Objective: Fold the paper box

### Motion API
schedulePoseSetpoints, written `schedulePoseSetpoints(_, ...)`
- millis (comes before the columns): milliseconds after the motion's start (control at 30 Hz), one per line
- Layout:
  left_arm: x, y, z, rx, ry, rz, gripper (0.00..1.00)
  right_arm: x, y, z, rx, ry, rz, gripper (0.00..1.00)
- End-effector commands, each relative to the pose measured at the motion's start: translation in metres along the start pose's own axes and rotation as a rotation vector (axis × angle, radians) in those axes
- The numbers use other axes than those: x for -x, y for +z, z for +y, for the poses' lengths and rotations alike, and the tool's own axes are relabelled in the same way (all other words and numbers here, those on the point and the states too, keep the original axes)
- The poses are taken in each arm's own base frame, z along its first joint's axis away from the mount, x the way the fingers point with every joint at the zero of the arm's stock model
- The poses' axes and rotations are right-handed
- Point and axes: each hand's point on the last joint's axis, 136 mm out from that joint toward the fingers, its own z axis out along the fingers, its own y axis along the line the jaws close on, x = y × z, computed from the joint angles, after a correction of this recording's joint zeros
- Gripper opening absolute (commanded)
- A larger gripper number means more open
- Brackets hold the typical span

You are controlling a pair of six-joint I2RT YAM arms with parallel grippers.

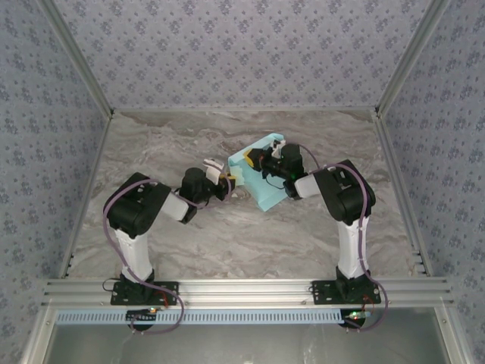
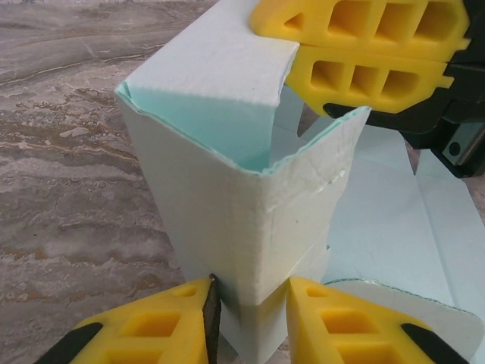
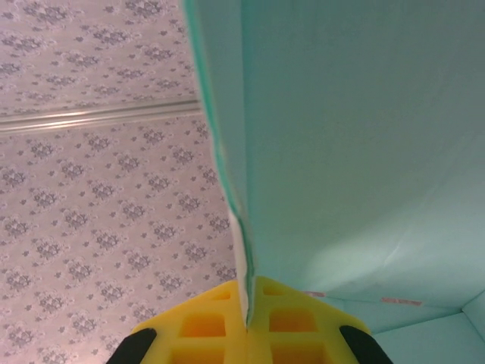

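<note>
Clamping the paper box, right hand; left hand straddles its corner, grip unclear

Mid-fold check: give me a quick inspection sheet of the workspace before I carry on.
Surface: marbled grey-brown table.
Job's things: paper box, partly folded, with one corner standing and other flaps lying flat.
Clutter: nothing seen.
Grippers: left end effector has a finger on each side of the standing corner's lower edge, and both look in contact. Right end effector is shut on a panel edge of the box.
Cables: purple cables loop along both arms, no snag seen.
Surroundings: patterned walls on three sides, and a metal rail at the near edge.
</note>
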Motion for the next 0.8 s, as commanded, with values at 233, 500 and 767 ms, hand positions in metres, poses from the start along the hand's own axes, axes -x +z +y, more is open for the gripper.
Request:
schedulePoseSetpoints(233,0.023,0.006,0.016,0.121,-0.040,-0.072,0.36,-0.028,0.002,-0.017,-0.042,0.022,0.022,0.00)
schedulePoseSetpoints(500,0.025,0.006,0.029,0.218,-0.077,-0.090,0.39,-0.037,0.003,-0.021,-0.052,0.025,0.022,0.00)
schedulePoseSetpoints(767,0.024,-0.004,0.033,0.315,-0.063,-0.123,0.35,-0.049,0.008,-0.022,-0.057,0.023,0.038,0.00)
